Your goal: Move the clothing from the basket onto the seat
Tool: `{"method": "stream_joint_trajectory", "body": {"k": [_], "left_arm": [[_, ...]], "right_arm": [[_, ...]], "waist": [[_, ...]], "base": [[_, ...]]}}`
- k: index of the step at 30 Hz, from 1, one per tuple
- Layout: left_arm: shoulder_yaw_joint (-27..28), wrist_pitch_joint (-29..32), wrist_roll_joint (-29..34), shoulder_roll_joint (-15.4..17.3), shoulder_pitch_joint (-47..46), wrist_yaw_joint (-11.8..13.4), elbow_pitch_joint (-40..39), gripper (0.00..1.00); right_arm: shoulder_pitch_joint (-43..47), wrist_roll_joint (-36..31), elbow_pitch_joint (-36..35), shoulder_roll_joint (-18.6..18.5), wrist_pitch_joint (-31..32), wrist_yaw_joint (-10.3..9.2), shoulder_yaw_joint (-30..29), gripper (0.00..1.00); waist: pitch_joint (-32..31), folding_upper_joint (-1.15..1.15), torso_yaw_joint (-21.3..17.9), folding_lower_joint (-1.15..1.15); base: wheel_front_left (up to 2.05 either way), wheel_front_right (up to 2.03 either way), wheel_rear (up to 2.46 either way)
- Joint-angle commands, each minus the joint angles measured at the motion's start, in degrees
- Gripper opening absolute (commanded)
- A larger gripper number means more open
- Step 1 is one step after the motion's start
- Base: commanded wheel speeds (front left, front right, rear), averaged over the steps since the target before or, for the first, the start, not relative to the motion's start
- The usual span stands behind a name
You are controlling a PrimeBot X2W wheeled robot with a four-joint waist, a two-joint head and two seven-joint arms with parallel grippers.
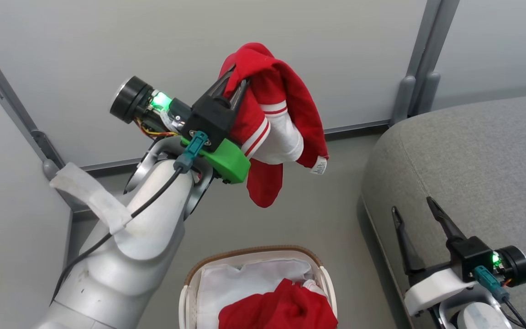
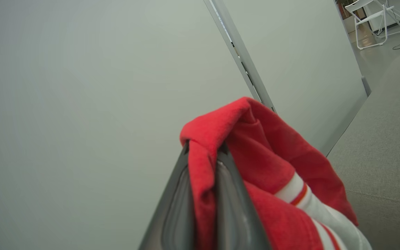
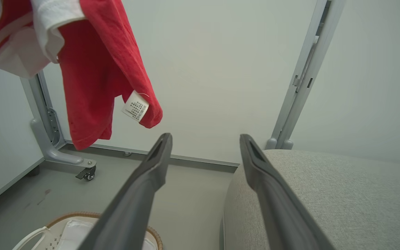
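Red garment (image 1: 299, 100) in left fingers (image 2: 236, 215); head view: second garment (image 1: 281, 306) in basket (image 1: 244, 251).

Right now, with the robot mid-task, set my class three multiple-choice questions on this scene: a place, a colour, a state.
1. Where is the striped red garment?
A. in the basket
B. hanging from the left pincer
C. on the seat

2. What colour is the basket's rim?
A. brown
B. blue
C. black

3. How is the right pincer?
A. shut on cloth
B. open and empty
C. shut and empty

Answers: 1 B, a fold is clamped there, off the floor; 2 A, a brown woven band; 3 B, its fingers stand apart with nothing between.
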Motion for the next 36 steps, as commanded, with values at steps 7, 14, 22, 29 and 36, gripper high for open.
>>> {"method": "stream_joint_trajectory", "body": {"k": [7,14,22,29,36], "left_arm": [[-2.8,1.3,-1.1,-1.0,-3.4,-0.5,-1.6,0.0],[-6.6,2.7,-2.8,-1.7,-1.7,-0.9,-4.3,0.0],[-8.6,3.3,-4.4,-1.5,0.3,-0.9,-6.9,0.0],[-7.5,2.6,-6.3,-0.4,2.6,0.4,-6.8,0.0],[-6.5,1.1,-7.6,0.1,5.3,2.1,-5.8,0.0]], "right_arm": [[-5.3,-0.9,1.7,-0.2,-0.1,-0.04,5.1,1.0],[-12.9,-3.6,6.2,-0.2,-0.1,-0.04,9.2,1.0],[-19.6,-5.3,12.9,-0.2,-0.1,-0.04,8.7,0.45],[-21.5,-3.5,14.4,-0.2,-0.1,-0.04,7.6,0.0],[-22.5,-3.8,14.1,-0.2,-0.1,-0.04,7.2,0.0]], "waist": [[-0.8,0.0,0.7,0.01],[-0.6,0.0,1.7,0.01],[-0.3,0.0,3.0,0.01],[0.0,0.0,2.7,0.01],[0.1,0.0,1.4,0.01]], "base": [[0.0,0.0,0.0],[0.0,0.0,0.0],[0.0,0.0,0.0],[0.0,0.0,0.0],[0.0,0.0,0.0]]}}
